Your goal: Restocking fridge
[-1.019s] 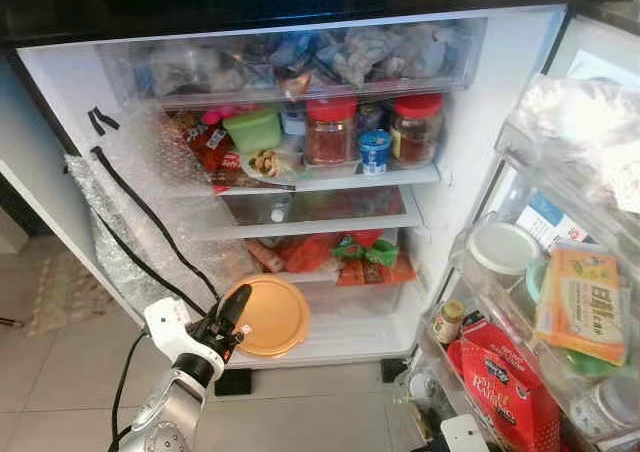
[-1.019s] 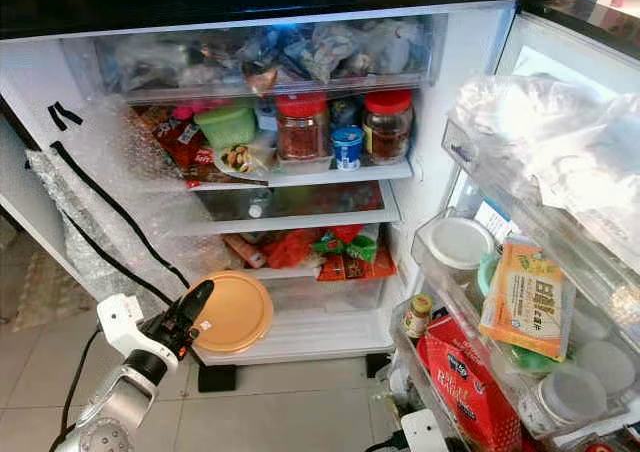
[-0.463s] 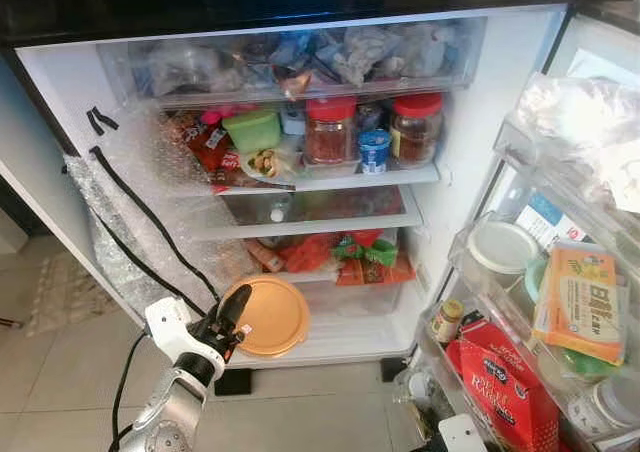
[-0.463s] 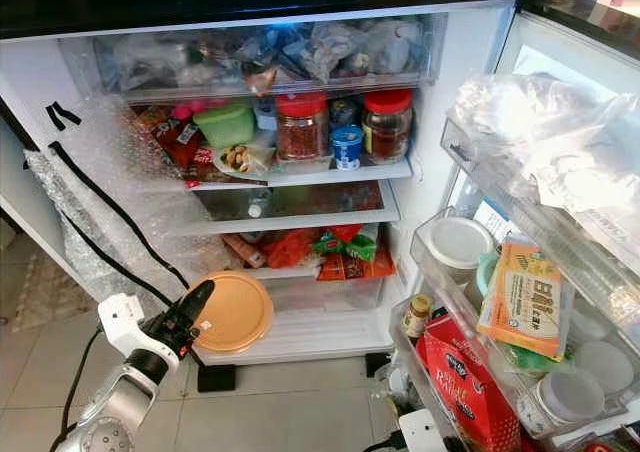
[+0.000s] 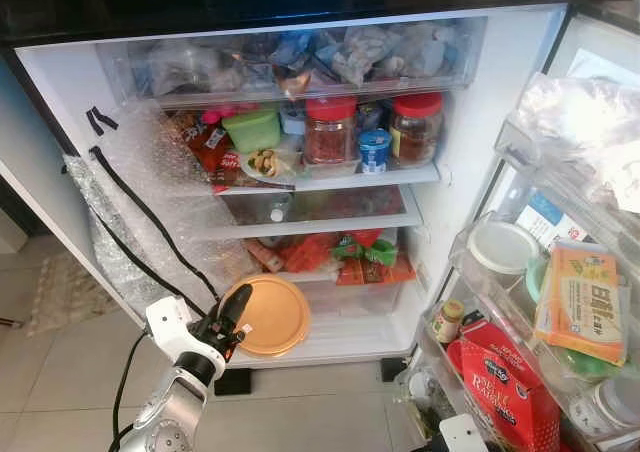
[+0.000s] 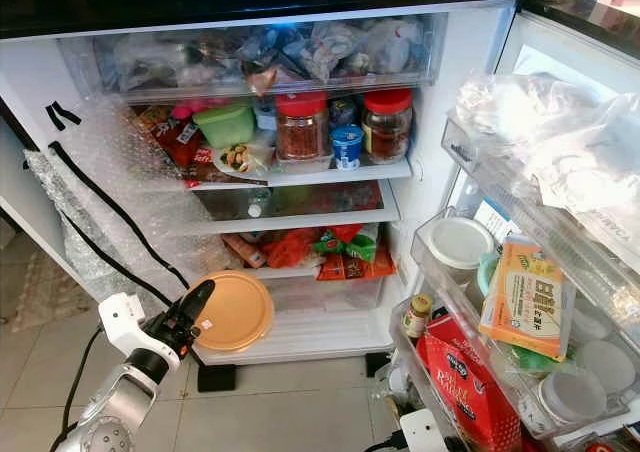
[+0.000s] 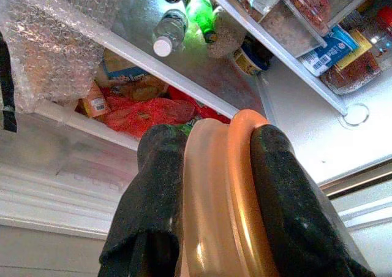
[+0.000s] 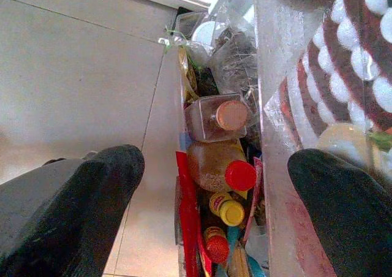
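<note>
My left gripper [image 5: 228, 319] is shut on a round orange-lidded container [image 5: 268, 315], held on edge in front of the fridge's lowest shelf [image 5: 340, 340]. In the left wrist view both black fingers [image 7: 153, 197] clamp the container's rim [image 7: 214, 197]. My right gripper [image 8: 214, 197] is open, low beside the fridge door, looking down on bottles with red and yellow caps [image 8: 231, 191] in a door bin.
The open fridge holds two red-lidded jars [image 5: 331, 130], a green box [image 5: 252, 129] and red packets [image 5: 330, 254] on its shelves. The open door [image 5: 560, 302] at right carries a white-lidded tub [image 5: 500, 247], an orange pack [image 5: 583, 302] and a red bag [image 5: 505, 387]. Tiled floor [image 5: 60, 372] lies below.
</note>
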